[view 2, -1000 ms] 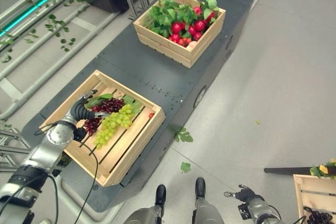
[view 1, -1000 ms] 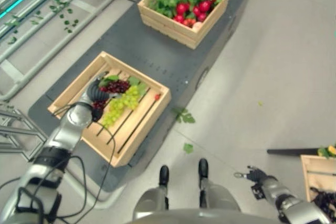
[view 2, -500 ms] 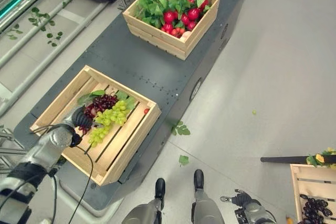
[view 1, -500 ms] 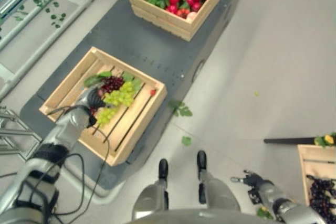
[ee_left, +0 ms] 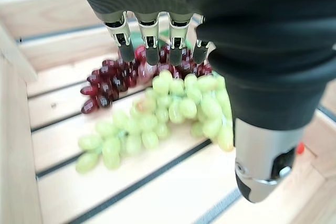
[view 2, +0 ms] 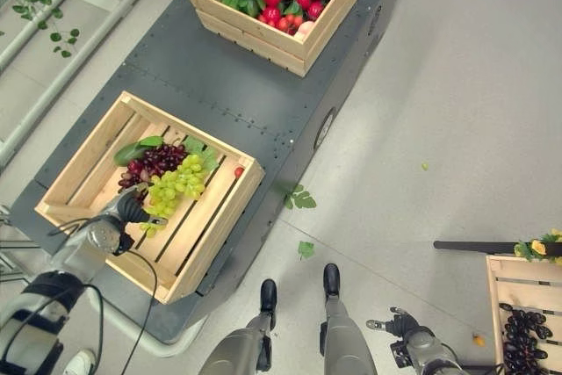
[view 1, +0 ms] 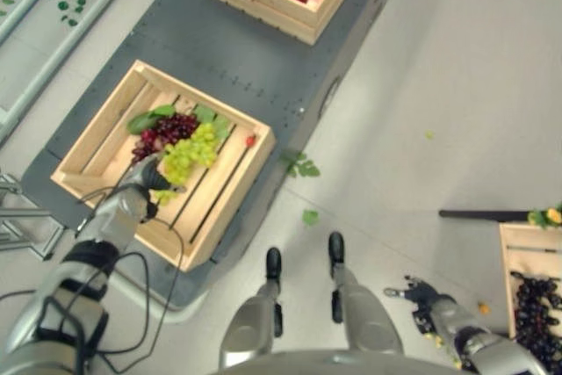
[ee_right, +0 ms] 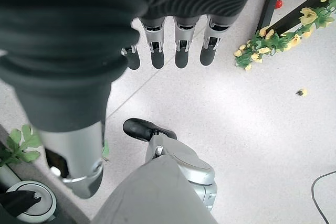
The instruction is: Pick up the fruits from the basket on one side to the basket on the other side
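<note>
A wooden crate on my left holds a bunch of green grapes and a bunch of dark red grapes. My left hand hovers over the crate's near part, just on my side of the green bunch. In the left wrist view its fingers are straight above the green grapes and hold nothing. My right hand hangs low over the floor at the lower right, its fingers straight and empty. A second crate at the right edge holds dark grapes.
The left crate stands on a dark grey platform, with a small red fruit by its right rim. A farther crate holds red fruit and leaves. A black bar and loose leaves lie on the floor.
The camera has tilted, so the whole scene has slid up and more of the right crate's grapes now show. My left hand has drawn back from beside the grapes toward the crate's near side.
</note>
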Motion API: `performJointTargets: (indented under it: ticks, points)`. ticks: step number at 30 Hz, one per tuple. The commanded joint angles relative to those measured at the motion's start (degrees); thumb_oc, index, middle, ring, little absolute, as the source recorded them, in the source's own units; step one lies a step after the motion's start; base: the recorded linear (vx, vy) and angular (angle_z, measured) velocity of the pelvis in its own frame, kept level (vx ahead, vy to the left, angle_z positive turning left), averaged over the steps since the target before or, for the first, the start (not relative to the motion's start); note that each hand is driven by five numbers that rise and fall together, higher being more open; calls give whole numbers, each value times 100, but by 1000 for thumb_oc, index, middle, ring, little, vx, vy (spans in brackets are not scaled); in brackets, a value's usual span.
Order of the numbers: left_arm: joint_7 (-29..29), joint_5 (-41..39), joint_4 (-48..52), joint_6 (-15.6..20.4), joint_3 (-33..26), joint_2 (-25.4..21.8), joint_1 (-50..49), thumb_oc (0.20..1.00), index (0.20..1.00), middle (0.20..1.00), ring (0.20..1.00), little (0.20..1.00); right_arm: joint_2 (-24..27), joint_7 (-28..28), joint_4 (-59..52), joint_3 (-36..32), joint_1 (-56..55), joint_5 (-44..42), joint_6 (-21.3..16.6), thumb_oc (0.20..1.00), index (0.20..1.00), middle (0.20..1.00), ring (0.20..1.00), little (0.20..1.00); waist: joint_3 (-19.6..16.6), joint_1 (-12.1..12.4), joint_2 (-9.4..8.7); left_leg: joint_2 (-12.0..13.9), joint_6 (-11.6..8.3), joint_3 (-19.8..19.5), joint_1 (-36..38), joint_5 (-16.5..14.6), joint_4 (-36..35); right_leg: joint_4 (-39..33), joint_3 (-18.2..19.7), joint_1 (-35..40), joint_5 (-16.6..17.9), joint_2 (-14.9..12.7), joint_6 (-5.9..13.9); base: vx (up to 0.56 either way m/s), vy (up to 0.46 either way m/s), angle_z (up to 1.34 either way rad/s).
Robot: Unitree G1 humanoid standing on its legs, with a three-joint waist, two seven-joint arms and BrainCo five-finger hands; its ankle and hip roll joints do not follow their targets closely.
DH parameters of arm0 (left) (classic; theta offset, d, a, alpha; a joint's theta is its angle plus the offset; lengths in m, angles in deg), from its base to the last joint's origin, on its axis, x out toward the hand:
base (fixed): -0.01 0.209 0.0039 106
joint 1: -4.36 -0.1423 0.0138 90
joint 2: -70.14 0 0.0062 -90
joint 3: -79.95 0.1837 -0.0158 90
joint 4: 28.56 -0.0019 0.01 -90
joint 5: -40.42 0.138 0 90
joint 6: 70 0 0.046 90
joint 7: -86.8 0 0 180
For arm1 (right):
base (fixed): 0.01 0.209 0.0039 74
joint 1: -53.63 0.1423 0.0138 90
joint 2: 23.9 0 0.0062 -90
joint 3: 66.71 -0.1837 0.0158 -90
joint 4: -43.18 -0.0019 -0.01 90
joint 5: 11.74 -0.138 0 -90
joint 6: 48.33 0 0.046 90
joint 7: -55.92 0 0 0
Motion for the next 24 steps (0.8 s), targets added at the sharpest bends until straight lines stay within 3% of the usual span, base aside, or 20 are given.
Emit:
performJointTargets:
  ticks: [1,24]
  points:
    - [-303,-159,-394,-12,-47,-9,614,1000,1000,1000,1000,1000,92,-126,-103,104,-40,-220,-36,1000,1000,1000,1000,1000,-143,-128,-128,-250,124,81,-618,132,266,224,353,-284,-155,-137,521,0,0,0]
    - [-655,-961,-1818,-12,163,230,1827,1000,1000,1000,1000,1000,117,-334,-438,202,-18,-563,-208,1000,1000,1000,1000,1000,239,-366,-293,-240,110,125,-1327,279,373,233,481,-945,21,-106,519,-4,-1,-1]
